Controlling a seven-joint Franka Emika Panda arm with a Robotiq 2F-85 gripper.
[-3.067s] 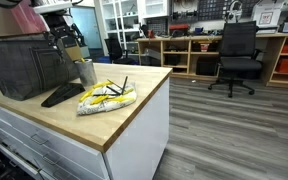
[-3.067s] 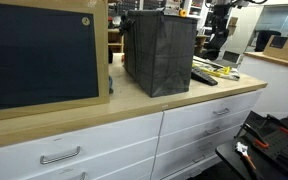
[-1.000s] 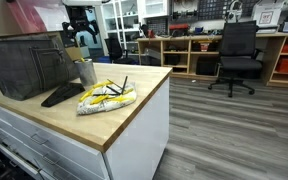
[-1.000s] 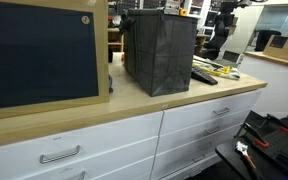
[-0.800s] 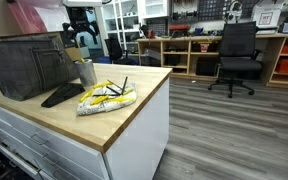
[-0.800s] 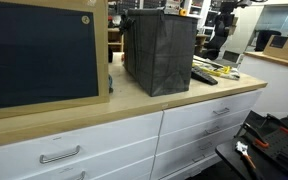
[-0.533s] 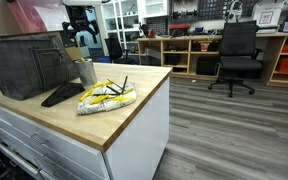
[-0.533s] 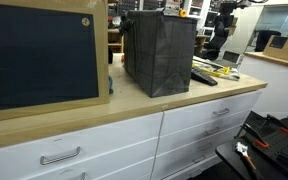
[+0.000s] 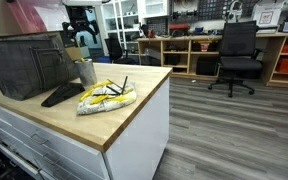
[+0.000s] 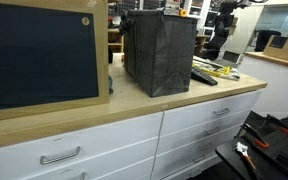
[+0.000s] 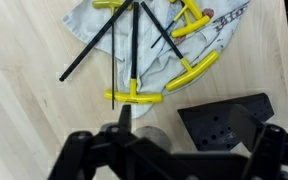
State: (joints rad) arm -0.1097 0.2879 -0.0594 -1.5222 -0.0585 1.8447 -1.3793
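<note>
Tool (image 9: 77, 30) is being held high over the bench (image 9: 134, 105), having been already high three seconds back; jaws are being kept wide open, nothing gripped, nothing lifted with it. Left to right below: mesh basket (image 9: 24, 65), cup (image 9: 86, 72), T-handle keys (image 9: 112, 92) on cloth (image 9: 89, 105). Crossed key shafts are being resolved in wrist view only; tool height in exterior views only.

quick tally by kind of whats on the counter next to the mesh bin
t-handle keys: 6
cloth: 1
black block: 1
cup: 1
total: 9
</note>
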